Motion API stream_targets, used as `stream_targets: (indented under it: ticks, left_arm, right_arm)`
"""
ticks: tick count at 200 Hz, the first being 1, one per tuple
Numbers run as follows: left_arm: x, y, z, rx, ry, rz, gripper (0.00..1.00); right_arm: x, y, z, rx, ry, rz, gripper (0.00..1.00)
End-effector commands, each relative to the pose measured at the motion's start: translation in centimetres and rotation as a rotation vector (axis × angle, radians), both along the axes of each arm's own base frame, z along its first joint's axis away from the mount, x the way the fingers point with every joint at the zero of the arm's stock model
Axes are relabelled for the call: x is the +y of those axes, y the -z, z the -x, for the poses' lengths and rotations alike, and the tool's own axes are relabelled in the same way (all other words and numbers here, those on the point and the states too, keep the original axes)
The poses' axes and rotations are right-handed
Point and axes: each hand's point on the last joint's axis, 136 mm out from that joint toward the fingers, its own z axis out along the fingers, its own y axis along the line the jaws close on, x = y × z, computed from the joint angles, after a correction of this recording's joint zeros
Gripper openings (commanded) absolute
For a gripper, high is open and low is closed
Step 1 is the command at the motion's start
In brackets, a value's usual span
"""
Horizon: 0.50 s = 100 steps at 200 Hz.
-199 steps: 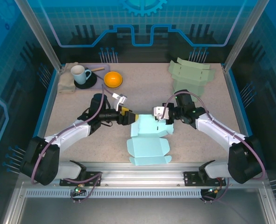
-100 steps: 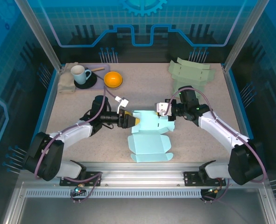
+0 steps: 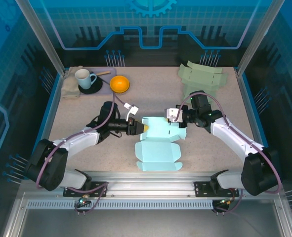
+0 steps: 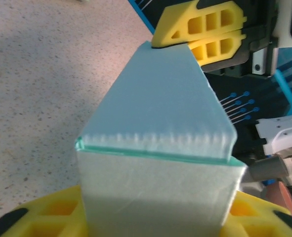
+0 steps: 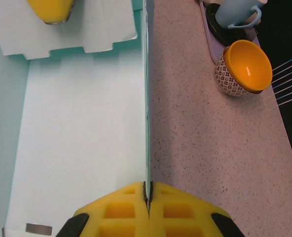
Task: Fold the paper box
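The light blue paper box (image 3: 158, 143) lies half unfolded at the table's middle, its front panel flat and its back part raised. My left gripper (image 3: 142, 127) is at the box's left end. In the left wrist view a folded flap of the box (image 4: 155, 123) spans the gap between the yellow fingers (image 4: 32, 217) and touches both. My right gripper (image 3: 173, 121) holds the back edge. In the right wrist view its jaws (image 5: 148, 195) are shut on the thin edge of an upright wall (image 5: 81, 123).
A partly folded green cardboard blank (image 3: 202, 79) lies at the back right. An orange bowl (image 3: 119, 84), a white cup (image 3: 84, 78) on a dark tray and a folded cloth (image 3: 69, 89) stand at the back left. Bare tabletop lies left and right of the box.
My left gripper slid right onto the box's left flap and its jaws narrowed around it. The box's back part rose and shifted slightly. The right gripper stayed shut on the wall.
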Motion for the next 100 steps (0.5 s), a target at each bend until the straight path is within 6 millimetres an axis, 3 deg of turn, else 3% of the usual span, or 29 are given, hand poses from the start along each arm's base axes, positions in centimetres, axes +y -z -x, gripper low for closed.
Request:
stream_targets:
  ticks: [1,40,100]
  left_arm:
    - [0.9,0.1,-1.2,-0.041,-0.101,-0.080,0.34]
    - [2.3,0.4,-2.0,-0.101,-0.213,-0.182,0.23]
    - [5.0,1.4,-3.4,-0.139,-0.383,-0.337,0.20]
  right_arm:
    - [0.5,-2.3,0.0,-0.026,-0.018,-0.053,0.00]
    - [0.5,-2.2,-0.3,-0.030,0.000,-0.047,0.00]
    - [0.3,-1.9,-1.0,-0.043,0.040,-0.020,0.00]
